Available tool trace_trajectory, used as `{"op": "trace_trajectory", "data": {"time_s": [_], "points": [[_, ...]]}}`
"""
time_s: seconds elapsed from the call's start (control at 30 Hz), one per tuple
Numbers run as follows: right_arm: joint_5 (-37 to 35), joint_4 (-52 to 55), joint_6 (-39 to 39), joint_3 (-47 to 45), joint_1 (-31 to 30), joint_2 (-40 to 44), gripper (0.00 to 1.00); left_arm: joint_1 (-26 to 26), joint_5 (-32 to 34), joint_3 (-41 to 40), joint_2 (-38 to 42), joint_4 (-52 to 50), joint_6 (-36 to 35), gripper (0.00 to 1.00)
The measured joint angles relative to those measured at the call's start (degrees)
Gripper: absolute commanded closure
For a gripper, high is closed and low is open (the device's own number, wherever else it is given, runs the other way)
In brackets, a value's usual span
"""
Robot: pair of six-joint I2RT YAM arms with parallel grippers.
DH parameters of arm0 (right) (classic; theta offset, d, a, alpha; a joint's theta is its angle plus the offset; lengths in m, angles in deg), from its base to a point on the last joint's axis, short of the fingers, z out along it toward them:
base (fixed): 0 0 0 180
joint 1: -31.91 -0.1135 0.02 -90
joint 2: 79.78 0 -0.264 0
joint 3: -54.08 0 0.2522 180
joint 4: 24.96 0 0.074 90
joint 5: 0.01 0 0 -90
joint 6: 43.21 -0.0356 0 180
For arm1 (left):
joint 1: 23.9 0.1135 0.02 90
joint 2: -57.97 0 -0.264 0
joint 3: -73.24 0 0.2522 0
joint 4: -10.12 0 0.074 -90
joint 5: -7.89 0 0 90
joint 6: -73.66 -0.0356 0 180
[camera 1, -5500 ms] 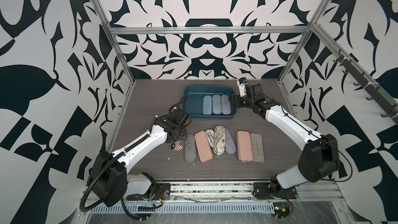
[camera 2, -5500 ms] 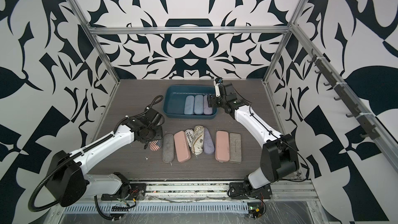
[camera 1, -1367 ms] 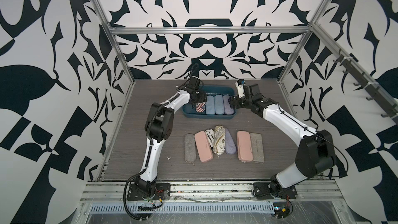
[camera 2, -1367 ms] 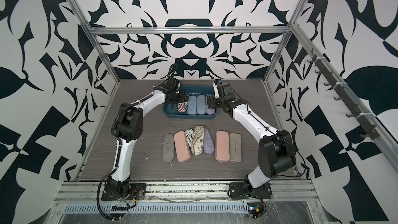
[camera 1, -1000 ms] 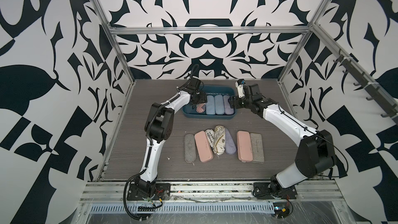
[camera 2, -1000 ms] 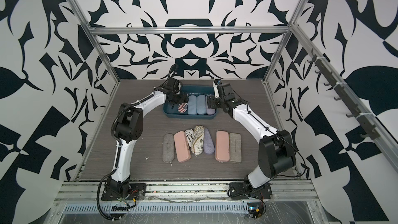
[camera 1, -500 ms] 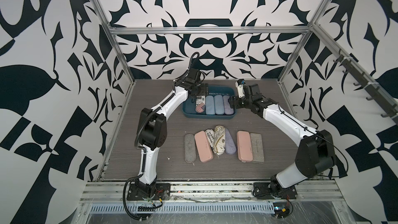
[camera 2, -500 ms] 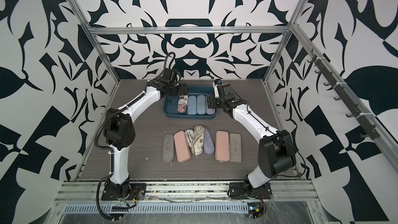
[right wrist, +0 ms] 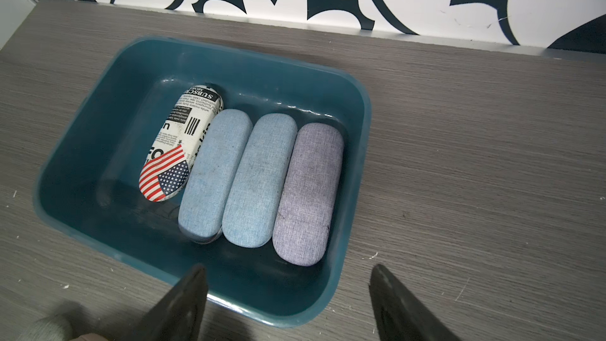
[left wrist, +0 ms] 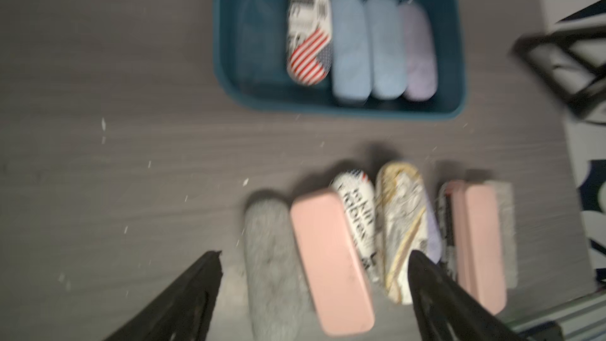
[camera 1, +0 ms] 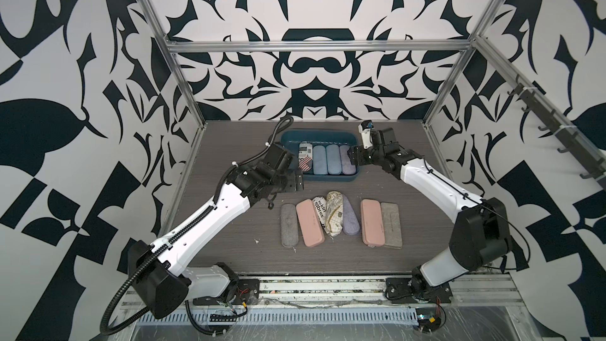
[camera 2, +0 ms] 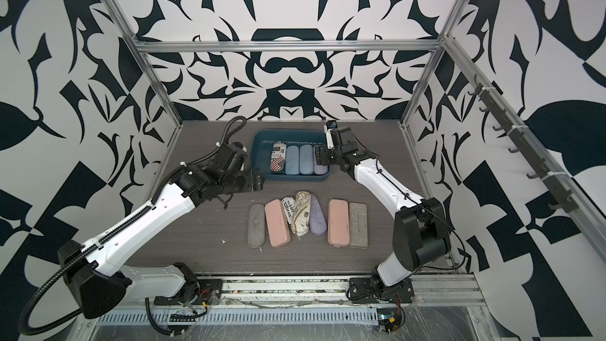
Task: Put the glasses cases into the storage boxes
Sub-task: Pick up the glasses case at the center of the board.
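I note left gripper (left wrist: 313, 254) empty, jaws wide apart, likely the nearer arm: grey case (left wrist: 272, 267) and pink case (left wrist: 331, 260) lie just below it, long axes pointing ahead to the tray (left wrist: 229, 70) holding four cases (right wrist: 229, 172); right gripper (right wrist: 288, 267) gapes idle over tray's corner.

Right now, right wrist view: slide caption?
Open right gripper facing teal storage box holding four cases: flag-print case, two light blue cases, lavender case.
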Motion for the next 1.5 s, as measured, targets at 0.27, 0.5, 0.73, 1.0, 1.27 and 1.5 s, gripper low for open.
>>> {"op": "trace_trajectory", "data": {"time_s": [0.27, 0.5, 0.73, 1.0, 1.27, 1.5], "points": [[2.0, 0.0, -0.9, 0.5, 0.1, -1.0, 0.2, -3.1, -0.4, -10.9, -4.1, -0.7, 9.1, 0.05], [2.1, 0.0, -1.1, 0.5, 0.1, -0.3, 0.2, -3.4, -4.7, -12.8, -13.8, 5.3, 9.2, 0.07], [2.1, -0.5, -1.1, 0.5, 0.1, 0.6, 0.2, -3.4, -6.3, -12.3, -17.5, 7.1, 8.9, 0.12], [2.1, -0.7, -1.1, 0.4, 0.1, 0.6, 0.2, -3.5, -7.0, -12.9, -17.4, 8.4, 9.2, 0.19], [2.2, -0.7, -1.1, 0.4, 0.1, 0.6, 0.2, -3.5, -7.0, -15.7, -15.4, 10.3, 9.3, 0.2], [2.5, -0.6, -1.1, 0.4, 0.1, 0.6, 0.2, -3.7, -7.0, -17.3, -15.3, 10.6, 9.3, 0.22]]}}
